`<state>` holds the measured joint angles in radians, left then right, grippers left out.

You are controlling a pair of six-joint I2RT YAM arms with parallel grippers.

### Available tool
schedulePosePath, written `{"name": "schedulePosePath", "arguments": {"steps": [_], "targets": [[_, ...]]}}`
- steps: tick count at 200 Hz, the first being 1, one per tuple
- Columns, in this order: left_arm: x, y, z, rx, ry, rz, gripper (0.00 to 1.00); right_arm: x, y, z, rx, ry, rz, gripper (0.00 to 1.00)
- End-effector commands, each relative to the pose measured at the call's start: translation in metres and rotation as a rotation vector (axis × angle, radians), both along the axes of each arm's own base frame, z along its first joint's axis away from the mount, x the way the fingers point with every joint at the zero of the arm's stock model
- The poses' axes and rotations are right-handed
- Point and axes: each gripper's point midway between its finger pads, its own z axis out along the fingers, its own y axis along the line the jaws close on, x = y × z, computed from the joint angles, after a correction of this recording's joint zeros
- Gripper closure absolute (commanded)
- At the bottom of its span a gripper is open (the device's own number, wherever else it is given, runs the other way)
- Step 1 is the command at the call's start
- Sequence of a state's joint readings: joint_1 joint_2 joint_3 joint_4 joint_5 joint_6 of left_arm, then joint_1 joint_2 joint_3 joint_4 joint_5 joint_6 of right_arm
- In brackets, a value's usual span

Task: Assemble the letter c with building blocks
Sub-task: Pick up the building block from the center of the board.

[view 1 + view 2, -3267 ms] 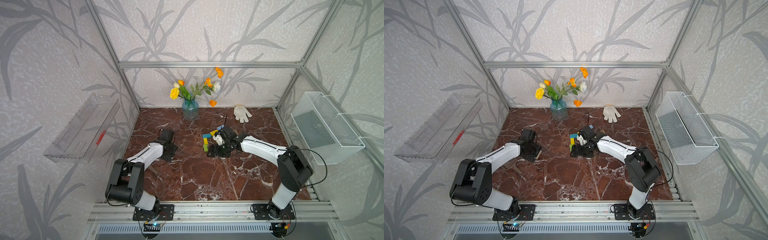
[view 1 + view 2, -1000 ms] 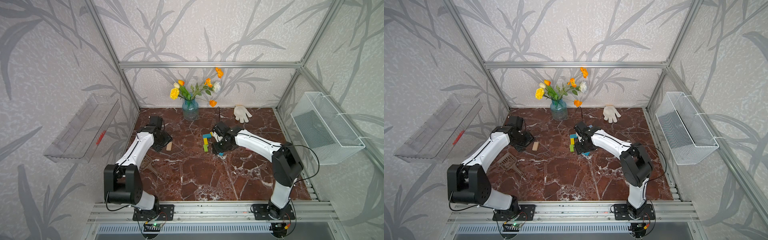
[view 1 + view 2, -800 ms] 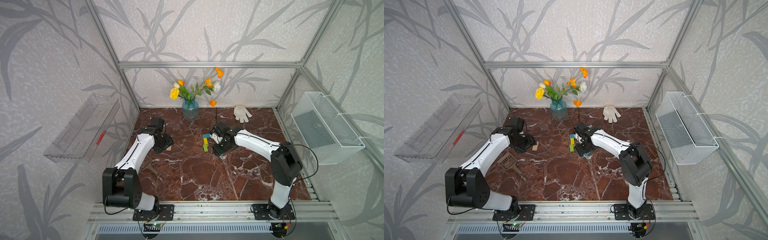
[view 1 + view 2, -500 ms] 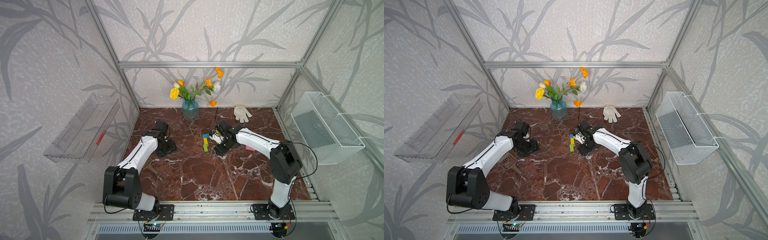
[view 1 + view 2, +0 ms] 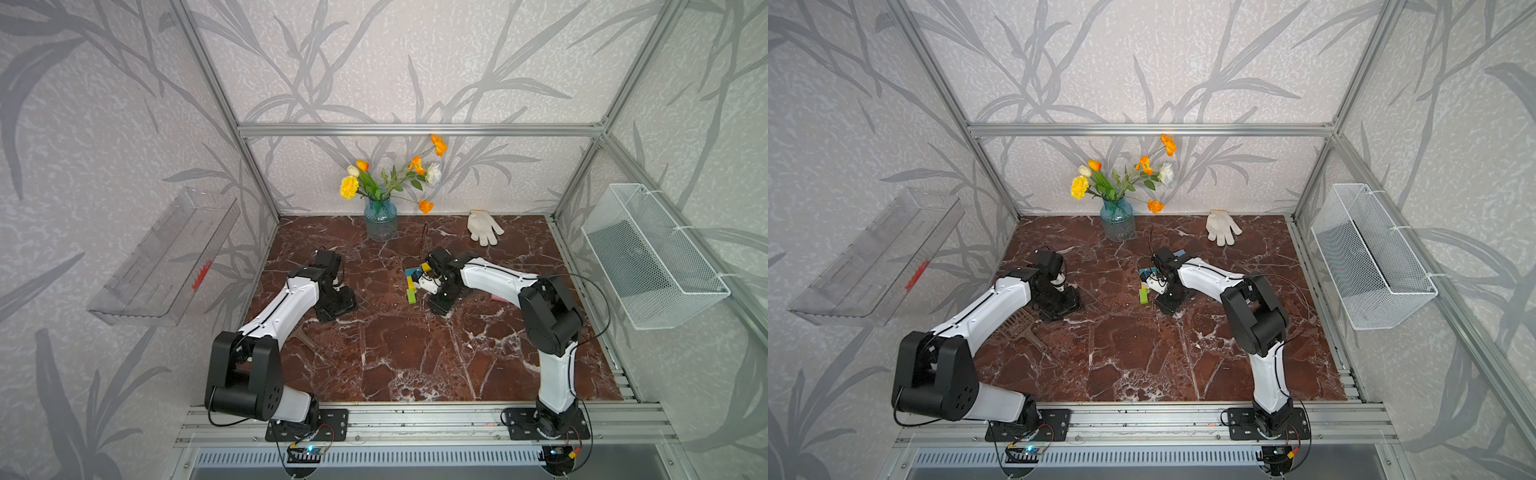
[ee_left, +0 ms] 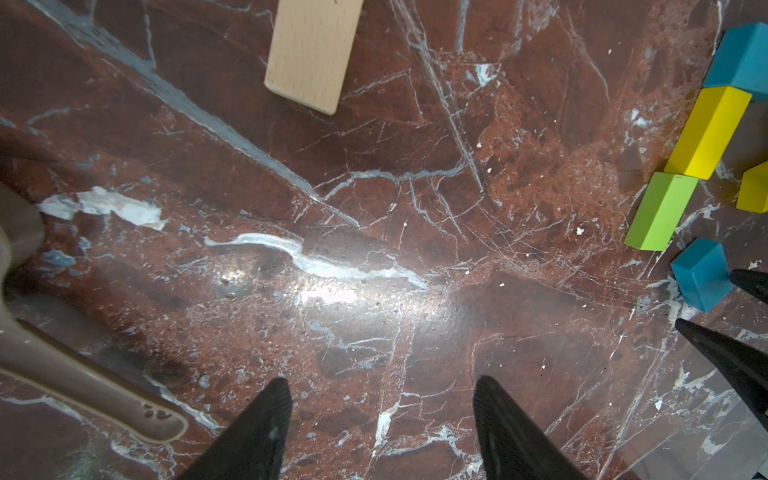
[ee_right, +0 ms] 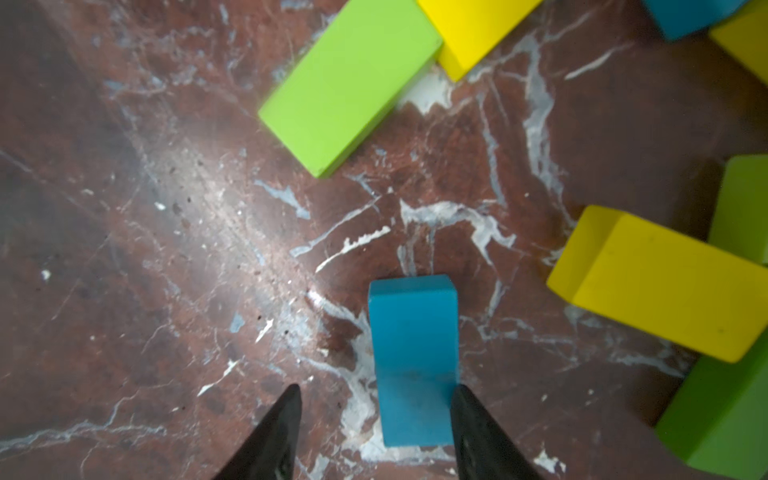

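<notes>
One blue block (image 7: 413, 357) newly inside the right end effector (image 7: 374, 390).

Blue block (image 7: 413, 357), lime block (image 7: 349, 83); red-brown white-veined tabletop (image 7: 166, 249); glove (image 5: 484, 226) seemingly white.

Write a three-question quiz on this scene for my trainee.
1. True or false: the left end effector holds the tan block.
2. Which block is between the right end effector's fingers? A green; B blue; C yellow.
3. Name the block that touches the green block end to end.
Key: 1 false, its open jaws hold nothing. 2 B, the blue block. 3 the yellow block.
</notes>
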<state>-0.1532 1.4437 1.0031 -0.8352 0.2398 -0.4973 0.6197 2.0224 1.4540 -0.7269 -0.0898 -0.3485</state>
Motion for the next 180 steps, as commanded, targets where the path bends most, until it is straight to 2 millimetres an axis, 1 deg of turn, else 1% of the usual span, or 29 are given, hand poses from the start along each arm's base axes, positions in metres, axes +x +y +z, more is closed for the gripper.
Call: {"name": "schedulePosePath", "arguments": {"steps": [1,9,25,42,58,79,110,130,152,180], "targets": [[-0.002,-0.004,0.005,-0.018,-0.022,-0.005,0.29,0.004,-0.003,-0.009,-0.036,-0.002,0.008,0.51],[-0.002,-0.004,0.005,-0.019,-0.025,-0.004,0.29,0.005,-0.002,-0.008,-0.031,-0.007,0.007,0.52],[-0.001,-0.005,0.006,-0.023,-0.027,-0.001,0.29,0.004,-0.002,-0.006,-0.018,-0.01,0.001,0.52],[-0.002,-0.006,0.006,-0.023,-0.028,0.001,0.3,0.007,-0.003,-0.005,-0.016,-0.026,-0.008,0.52],[-0.002,-0.008,0.006,-0.023,-0.029,-0.003,0.3,0.006,-0.003,-0.007,-0.012,-0.009,-0.016,0.52],[-0.004,-0.009,0.004,-0.024,-0.022,-0.006,0.3,0.003,-0.005,-0.009,-0.015,0.013,-0.027,0.55],[-0.003,-0.013,0.004,-0.045,-0.024,0.01,0.3,-0.001,-0.005,-0.008,-0.005,0.022,-0.033,0.59],[-0.003,-0.018,0.005,-0.074,-0.023,0.02,0.29,-0.004,-0.006,-0.007,-0.001,0.031,-0.04,0.67],[-0.001,-0.028,0.007,-0.136,-0.03,0.021,0.29,-0.007,-0.006,-0.006,0.006,0.041,-0.05,0.67],[-0.001,-0.033,0.011,-0.171,-0.032,0.038,0.29,-0.013,-0.005,0.001,0.04,0.056,-0.107,0.71]]}}
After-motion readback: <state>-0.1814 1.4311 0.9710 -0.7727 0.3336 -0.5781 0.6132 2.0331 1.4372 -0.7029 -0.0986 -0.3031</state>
